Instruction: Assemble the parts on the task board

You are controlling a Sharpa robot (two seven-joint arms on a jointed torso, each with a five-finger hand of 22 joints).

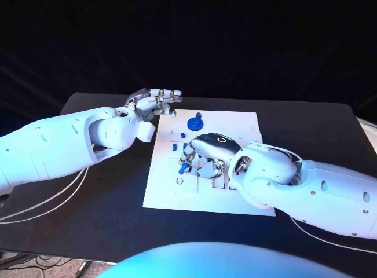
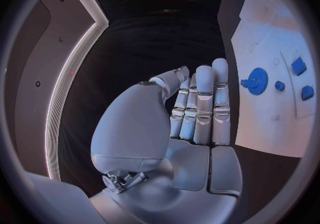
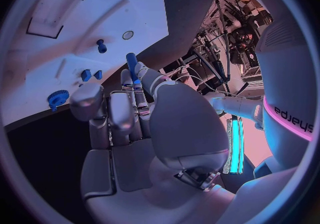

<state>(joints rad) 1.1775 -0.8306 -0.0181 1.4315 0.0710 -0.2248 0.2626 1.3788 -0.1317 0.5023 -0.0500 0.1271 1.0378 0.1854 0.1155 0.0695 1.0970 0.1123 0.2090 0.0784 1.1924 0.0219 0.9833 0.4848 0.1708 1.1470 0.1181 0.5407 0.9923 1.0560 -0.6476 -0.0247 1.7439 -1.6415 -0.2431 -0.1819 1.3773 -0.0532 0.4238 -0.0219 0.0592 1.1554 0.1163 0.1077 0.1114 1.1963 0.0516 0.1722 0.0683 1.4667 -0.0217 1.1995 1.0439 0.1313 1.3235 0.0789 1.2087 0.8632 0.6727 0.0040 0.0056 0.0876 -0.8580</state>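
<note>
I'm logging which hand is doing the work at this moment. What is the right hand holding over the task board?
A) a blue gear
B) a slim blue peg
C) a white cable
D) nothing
B: in the right wrist view the right hand pinches a slim blue peg between its fingertips, while the blue gear lies apart on the task board.

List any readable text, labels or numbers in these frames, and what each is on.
"sharpa", seen upside down, on the robot's white body beside a pink light strip, in the right wrist view.
Task board: outlines only, no legible print.
Blue gear, left hand, right hand: no markings readable.
</note>
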